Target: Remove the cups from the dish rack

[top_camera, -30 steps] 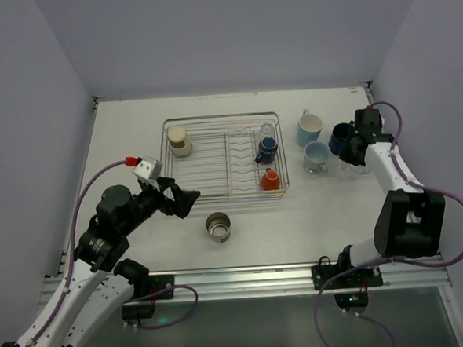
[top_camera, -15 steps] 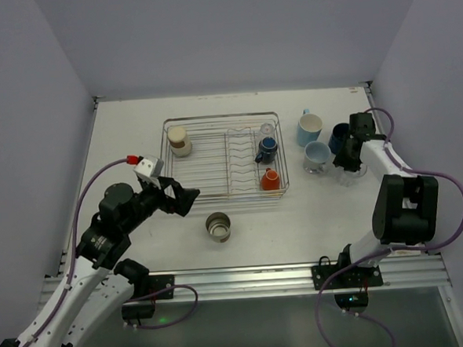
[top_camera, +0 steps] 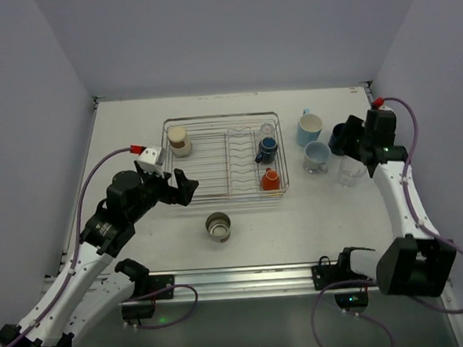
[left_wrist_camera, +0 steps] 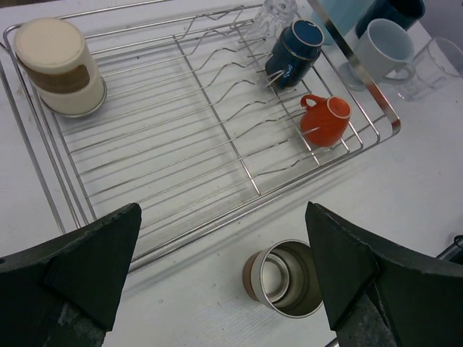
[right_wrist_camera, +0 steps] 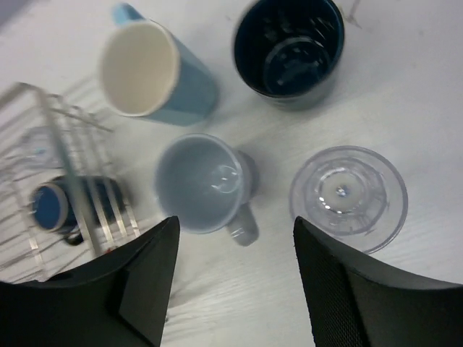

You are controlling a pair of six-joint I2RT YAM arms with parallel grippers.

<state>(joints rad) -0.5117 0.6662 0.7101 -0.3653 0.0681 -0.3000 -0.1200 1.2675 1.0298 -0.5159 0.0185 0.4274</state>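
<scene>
No legible writing in any view.
The brown band around the cream cup point(left_wrist_camera: 59, 69) in the dish rack point(left_wrist_camera: 354, 69) carried no readable lettering; nothing else bore decipherable marks.

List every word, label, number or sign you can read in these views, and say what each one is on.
No readable text in any view.
The cream cup in the dish rack has a brown band, but no lettering shows on it.
The metallic cup outside the rack shows no marking either.

Bright, even light; soft shadows
</scene>
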